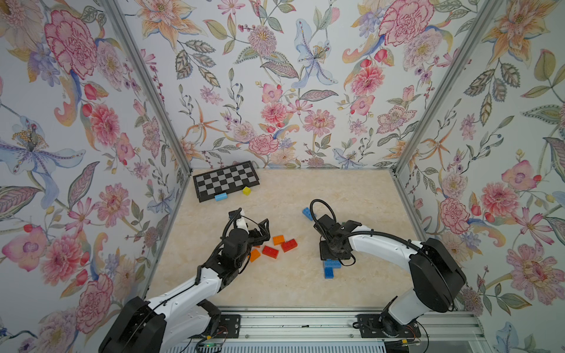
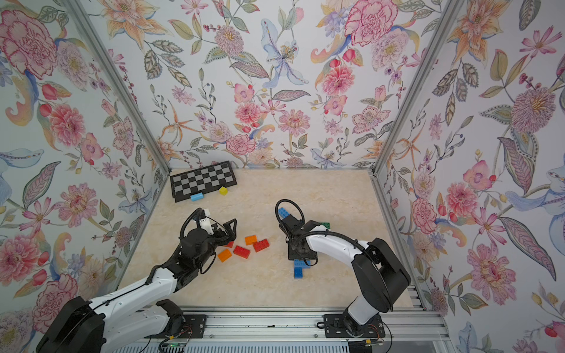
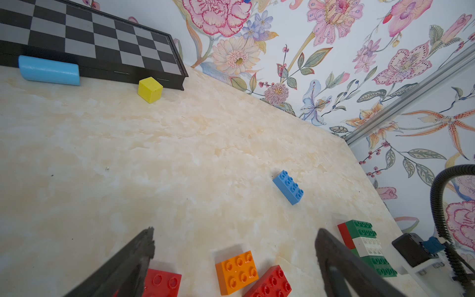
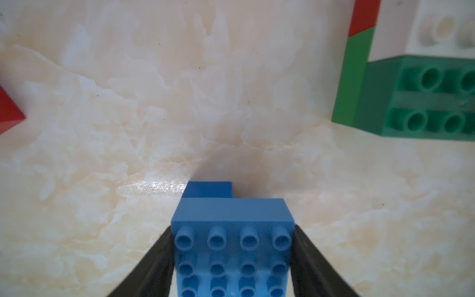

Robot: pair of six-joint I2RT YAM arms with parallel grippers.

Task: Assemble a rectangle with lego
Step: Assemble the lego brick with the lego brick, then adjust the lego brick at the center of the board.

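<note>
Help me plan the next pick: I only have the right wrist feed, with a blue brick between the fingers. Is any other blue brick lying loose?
Observer: Yes. Besides the blue brick in the right gripper, one loose blue brick lies alone farther back on the table.
Operator: Where is the left gripper?
Observer: The left gripper is wide open and empty, by an orange brick and red bricks.
Operator: Anything that is not lego?
Observer: A chessboard in the back left corner, with a yellow cube and a light blue block beside it.
</note>
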